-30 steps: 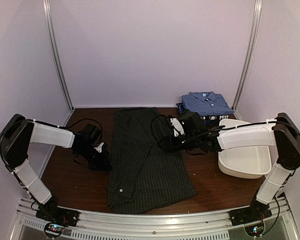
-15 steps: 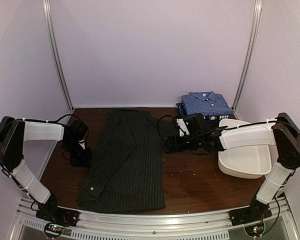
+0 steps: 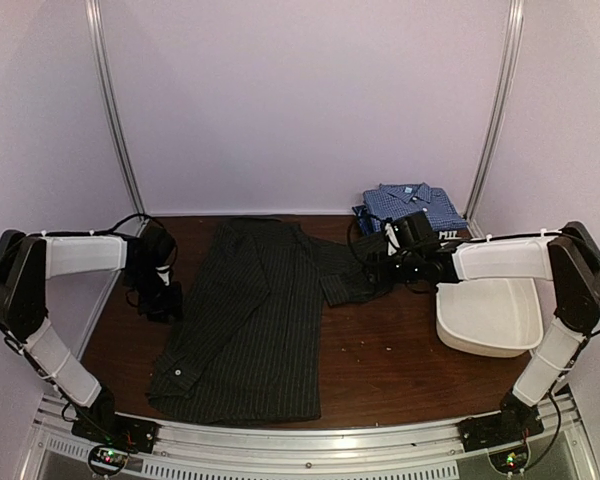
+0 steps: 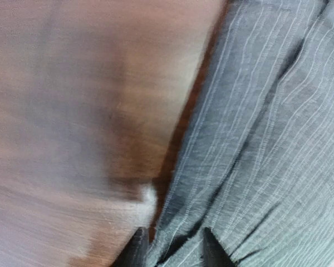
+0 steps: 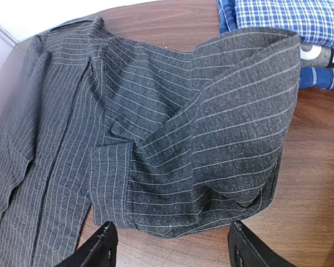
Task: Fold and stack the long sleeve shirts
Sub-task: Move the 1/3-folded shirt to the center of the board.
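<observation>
Pinstriped shirt (image 3: pixel 250 320) spread out, white tub (image 3: pixel 485 325) nearby, left end effector (image 4: pixel 172 240) narrowly parted, right end effector (image 5: pixel 172 236) wide

The charcoal pinstriped shirt (image 3: pixel 250 320) in front of me is matt woven cloth with a slightly fuzzy face, and the blue checked shirt (image 3: pixel 412 205) is a smoother-looking cloth. My counter (image 3: pixel 390 350) is dark brown wood with a soft sheen. The white tub (image 3: pixel 480 345) looks like smooth, faintly glossy plastic.

Seemingly three shirts (image 3: pixel 250 320) (image 3: pixel 412 203) (image 5: pixel 318 78), one tub (image 3: pixel 485 335), two claws (image 4: pixel 172 251) (image 5: pixel 172 245)
</observation>
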`<state>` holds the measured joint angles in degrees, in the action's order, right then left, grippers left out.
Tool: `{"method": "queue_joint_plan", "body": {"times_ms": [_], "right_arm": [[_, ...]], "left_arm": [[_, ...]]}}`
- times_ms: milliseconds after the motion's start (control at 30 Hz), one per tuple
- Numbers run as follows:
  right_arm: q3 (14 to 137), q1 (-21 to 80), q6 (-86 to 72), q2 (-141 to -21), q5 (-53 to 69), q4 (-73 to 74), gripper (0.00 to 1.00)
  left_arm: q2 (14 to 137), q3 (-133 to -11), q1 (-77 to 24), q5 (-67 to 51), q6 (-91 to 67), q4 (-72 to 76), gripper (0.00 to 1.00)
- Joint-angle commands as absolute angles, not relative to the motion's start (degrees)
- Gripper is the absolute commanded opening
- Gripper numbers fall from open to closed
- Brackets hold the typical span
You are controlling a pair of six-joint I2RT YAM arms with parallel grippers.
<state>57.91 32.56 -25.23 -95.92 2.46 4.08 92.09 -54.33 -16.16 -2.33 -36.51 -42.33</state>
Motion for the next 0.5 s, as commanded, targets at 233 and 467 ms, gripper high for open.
{"method": "queue_joint_plan", "body": {"times_ms": [233,467], "right_arm": [[69.15,39.65,-19.08,-105.03,-2.14,9.82,0.64],[78.15,43.64,-17.74,-114.54,-5.43,13.44,0.63]], "left_arm": [[81.63,-61.11,-15.73,-8.34,-35.06,-38.6,0.63],[76.98,-61.61,-17.07,-15.33,-37.36,-30.31,0.65]]}}
